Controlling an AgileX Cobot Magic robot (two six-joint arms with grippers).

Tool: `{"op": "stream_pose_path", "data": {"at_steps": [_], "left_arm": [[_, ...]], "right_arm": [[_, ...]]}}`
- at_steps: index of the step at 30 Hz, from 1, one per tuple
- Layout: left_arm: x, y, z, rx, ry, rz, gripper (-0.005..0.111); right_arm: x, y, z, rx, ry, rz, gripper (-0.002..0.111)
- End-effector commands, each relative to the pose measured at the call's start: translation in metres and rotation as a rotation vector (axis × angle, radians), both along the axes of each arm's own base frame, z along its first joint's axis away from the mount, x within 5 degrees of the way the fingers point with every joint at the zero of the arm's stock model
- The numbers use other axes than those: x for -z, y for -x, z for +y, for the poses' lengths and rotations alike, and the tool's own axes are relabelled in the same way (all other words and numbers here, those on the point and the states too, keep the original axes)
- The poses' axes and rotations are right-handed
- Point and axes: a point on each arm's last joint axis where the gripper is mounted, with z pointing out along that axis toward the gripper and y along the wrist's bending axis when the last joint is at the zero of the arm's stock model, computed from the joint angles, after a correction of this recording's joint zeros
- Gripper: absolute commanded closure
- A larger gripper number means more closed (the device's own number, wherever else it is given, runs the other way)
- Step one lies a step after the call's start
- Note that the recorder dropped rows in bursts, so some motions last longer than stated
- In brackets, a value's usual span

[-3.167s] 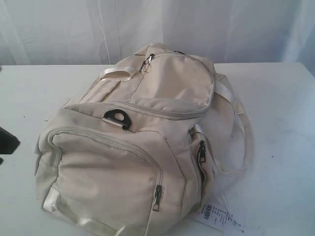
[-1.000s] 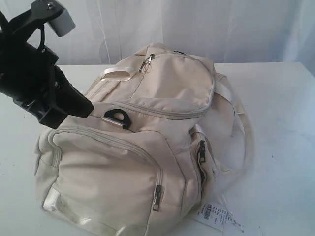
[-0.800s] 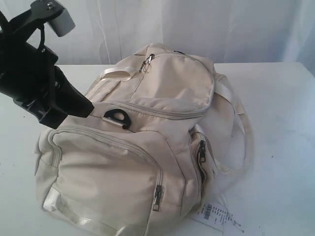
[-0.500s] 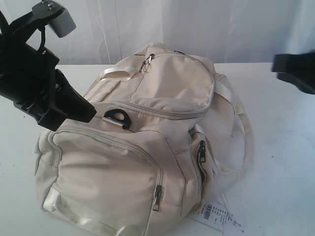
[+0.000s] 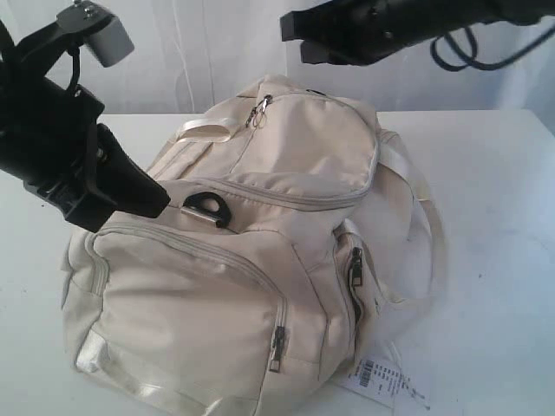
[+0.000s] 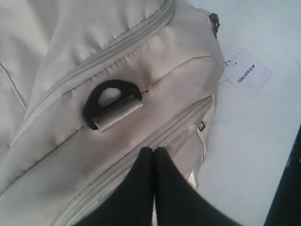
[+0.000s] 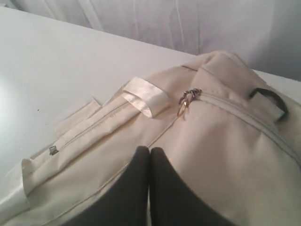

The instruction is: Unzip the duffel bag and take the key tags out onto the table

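Note:
The cream duffel bag (image 5: 260,251) lies zipped shut on the white table (image 5: 494,199), a dark D-ring (image 5: 208,208) on its top. Pressed shut and empty, my left gripper (image 5: 159,196) hangs over the bag's left side beside the D-ring (image 6: 110,101); its tips (image 6: 153,151) sit above a pocket zip. My right gripper (image 5: 290,33) reaches in high at the back, above the bag's far end. It is shut with nothing held (image 7: 149,151), short of the metal zip pulls (image 7: 187,100). The duffel bag (image 6: 70,56) (image 7: 225,150) fills both wrist views. The key tags are hidden.
A white paper barcode tag (image 5: 386,381) lies on the table by the bag's front right corner; the paper tag (image 6: 247,73) also shows in the left wrist view. Cream webbing straps (image 5: 416,195) loop out on the bag's right. A white curtain (image 5: 217,52) hangs behind the table.
My left arm came in from the left and now hovers over the bag's left side. In the last half second my right arm swept in from the right edge to above the bag's far end.

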Motion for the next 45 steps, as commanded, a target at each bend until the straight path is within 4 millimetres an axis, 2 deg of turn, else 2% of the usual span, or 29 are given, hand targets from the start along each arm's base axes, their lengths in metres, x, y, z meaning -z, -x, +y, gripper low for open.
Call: {"op": "stream_pose_path", "data": {"at_steps": [1,6,10,12,13,16,17,20,22,27,30,35,37,38,41,45], "left_arm": [[-0.001,0.001,-0.002,0.005,0.016,0.019,0.107],[-0.001,0.001,-0.002,0.003,0.016,0.017,0.107],[-0.001,0.001,-0.002,0.003,0.016,0.017,0.107],[-0.001,0.001,-0.002,0.003,0.016,0.017,0.107],[-0.001,0.001,-0.002,0.003,0.016,0.017,0.107],[-0.001,0.001,-0.002,0.003,0.016,0.017,0.107],[-0.001,0.001,-0.002,0.004,0.013,0.016,0.107],[0.001,0.001,0.000,0.009,-0.015,0.014,0.107],[0.006,0.000,0.003,0.007,-0.055,-0.001,0.107],[0.024,-0.004,0.011,-0.006,-0.168,-0.046,0.107],[0.027,-0.003,0.012,-0.006,-0.174,-0.040,0.095],[0.026,-0.006,0.011,0.019,-0.176,-0.096,0.049],[0.027,-0.008,0.010,0.058,-0.184,-0.136,0.037],[0.028,-0.009,0.009,0.078,-0.187,-0.143,0.034],[0.037,-0.012,0.003,0.118,-0.159,-0.117,0.036],[0.064,-0.010,-0.009,0.284,-0.143,-0.140,0.041]], "right_arm": [[0.017,-0.029,0.030,-0.082,0.025,0.049,0.108],[0.042,-0.055,0.047,-0.088,0.044,0.086,0.108],[0.058,-0.071,0.047,-0.034,0.111,0.051,0.108],[0.063,-0.075,0.046,-0.002,0.108,0.055,0.104],[0.064,-0.076,0.045,0.000,0.114,0.049,0.100],[0.066,-0.078,0.042,0.002,0.144,0.030,0.079],[0.066,-0.078,0.041,0.000,0.166,0.015,0.068],[0.066,-0.078,0.038,-0.011,0.221,-0.002,0.045],[0.065,-0.077,0.036,-0.010,0.253,-0.006,0.039],[0.061,-0.075,0.026,0.038,0.321,0.025,0.039],[0.054,-0.072,0.018,0.041,0.355,0.045,0.039],[0.039,-0.058,0.005,0.022,0.404,0.119,0.040],[0.036,-0.050,0.002,0.004,0.431,0.167,0.040],[0.035,-0.046,0.000,-0.007,0.448,0.196,0.040],[0.036,-0.036,-0.004,-0.042,0.494,0.294,0.040],[0.035,-0.026,-0.005,-0.066,0.503,0.375,0.040]]}}
